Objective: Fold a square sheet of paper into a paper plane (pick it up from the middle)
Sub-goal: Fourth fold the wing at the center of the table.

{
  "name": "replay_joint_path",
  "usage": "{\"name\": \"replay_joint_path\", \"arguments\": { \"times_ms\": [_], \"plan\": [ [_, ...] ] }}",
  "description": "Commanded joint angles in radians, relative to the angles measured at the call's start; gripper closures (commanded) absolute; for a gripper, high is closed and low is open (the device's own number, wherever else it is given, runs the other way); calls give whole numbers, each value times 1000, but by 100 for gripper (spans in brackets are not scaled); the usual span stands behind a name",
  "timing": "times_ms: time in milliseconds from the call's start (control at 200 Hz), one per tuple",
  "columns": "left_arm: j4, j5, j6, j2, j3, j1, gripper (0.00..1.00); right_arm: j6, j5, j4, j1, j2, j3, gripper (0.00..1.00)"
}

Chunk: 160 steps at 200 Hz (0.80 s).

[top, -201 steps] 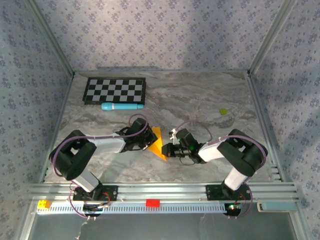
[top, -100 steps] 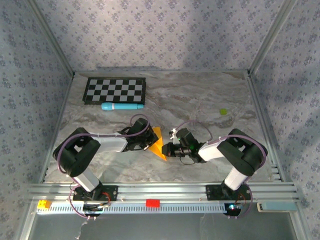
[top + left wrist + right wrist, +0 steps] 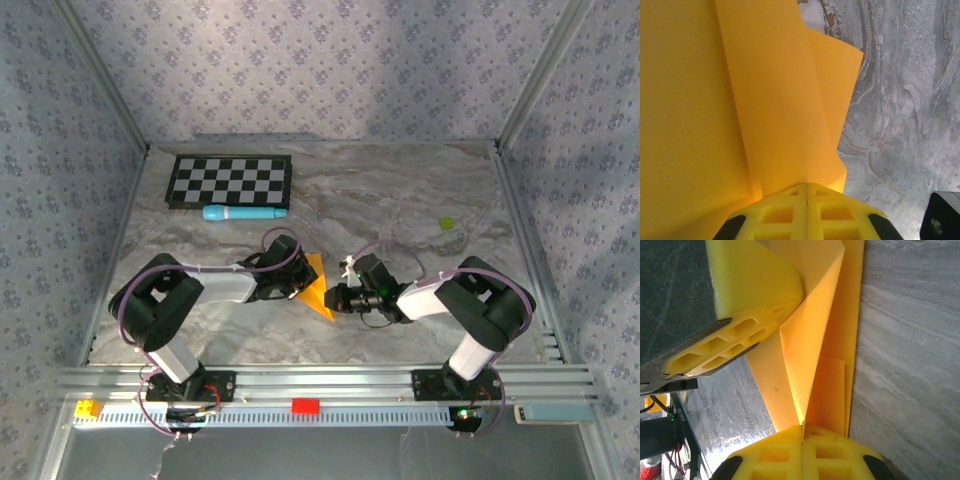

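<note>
thin orange folded paper sheet (image 3: 317,284): likely light, floppy, tearable | left gripper (image 3: 806,187), right gripper (image 3: 802,428): jaws clamped on it | grip near creases

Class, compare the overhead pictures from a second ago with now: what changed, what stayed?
The left arm's elbow edged slightly right. Nothing was taken or released: the left gripper and right gripper stay shut on the folded orange paper, which has not moved.
</note>
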Motion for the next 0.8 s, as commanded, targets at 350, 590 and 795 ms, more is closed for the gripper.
{"name": "replay_joint_path", "arguments": {
  "times_ms": [350, 590, 795],
  "plan": [
    [1, -21, 17, 45, 41, 13, 98, 7, 17, -125, -22, 33, -4, 98],
    [-11, -28, 17, 59, 41, 14, 98, 9, 17, -128, -24, 34, -4, 98],
    [-23, -36, 11, 68, 35, 13, 99, 12, 17, -138, -27, 33, -3, 98]
  ]
}}
